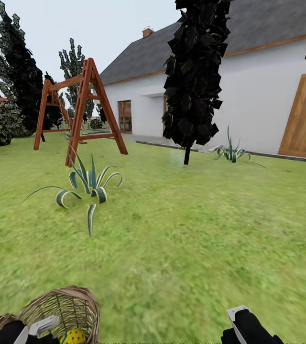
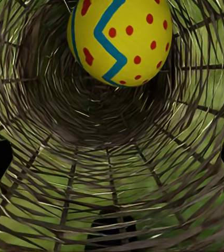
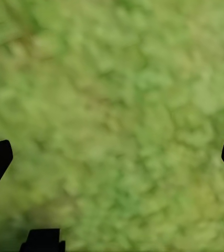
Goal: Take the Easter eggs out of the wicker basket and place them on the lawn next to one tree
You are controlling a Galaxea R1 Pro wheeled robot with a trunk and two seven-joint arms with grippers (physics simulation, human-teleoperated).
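The brown wicker basket (image 1: 76, 303) stands on the lawn (image 1: 181, 248) at the lower left of the head view. One yellow Easter egg (image 1: 73, 337) with red dots lies inside it. My left gripper (image 1: 42, 327) reaches into the basket. The left wrist view looks down the woven basket wall (image 2: 64, 173) at the egg (image 2: 121, 39), which has a blue zigzag band. My left gripper (image 2: 112, 157) is open, and the egg lies beyond its fingertips, untouched. My right gripper (image 1: 239, 319) hangs open over bare grass (image 3: 117, 105) at the lower right. The tree is in view.
A spiky striped plant (image 1: 90, 184) grows ahead on the left. Behind it stands a wooden swing frame (image 1: 79, 110). A black cone-shaped conifer (image 1: 193, 76) rises mid-lawn before the white house (image 1: 263, 105). Open grass stretches ahead and to the right.
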